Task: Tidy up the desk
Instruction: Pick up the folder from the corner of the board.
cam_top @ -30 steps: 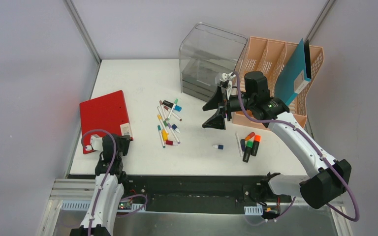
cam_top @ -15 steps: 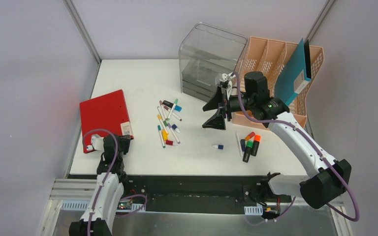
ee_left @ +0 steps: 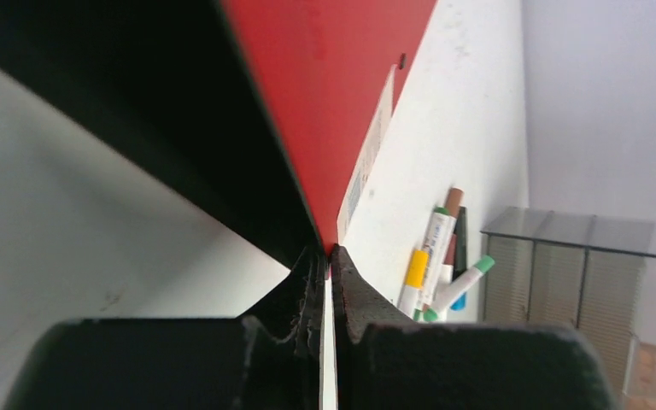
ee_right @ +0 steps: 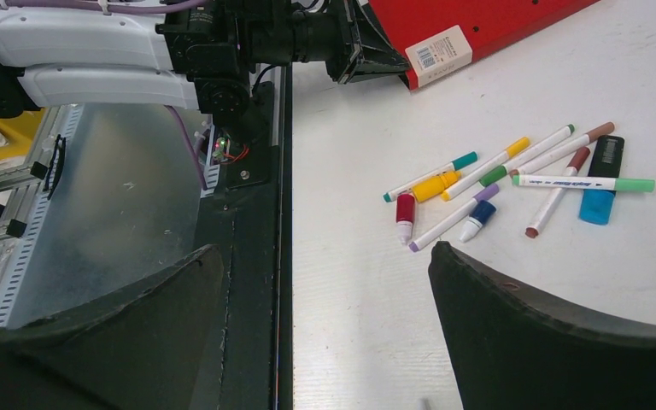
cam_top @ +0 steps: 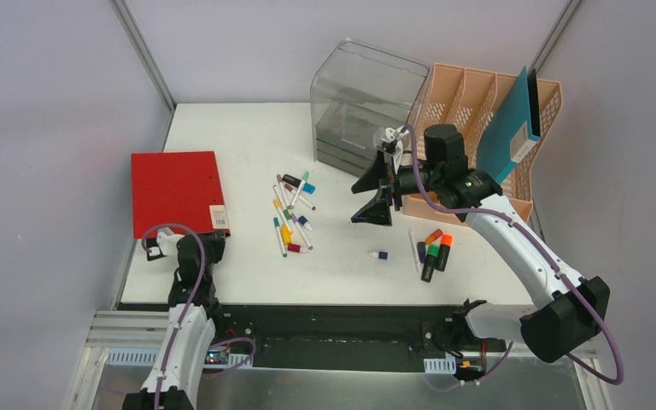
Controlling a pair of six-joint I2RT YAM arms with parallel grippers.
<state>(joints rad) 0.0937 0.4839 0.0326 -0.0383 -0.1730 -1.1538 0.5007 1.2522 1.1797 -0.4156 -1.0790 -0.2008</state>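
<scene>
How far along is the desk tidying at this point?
Done: a teal folder stands in the peach file rack. In hand: the left gripper is shut on the near edge of the red folder; the right gripper hangs open, empty, above the desk. Left: the loose markers mid-desk, the highlighters and a small cap lie unsorted.

The red folder [ee_left: 333, 102] runs off the left wrist view's top edge; its label [ee_left: 366, 166] looks too blurred to read.
</scene>
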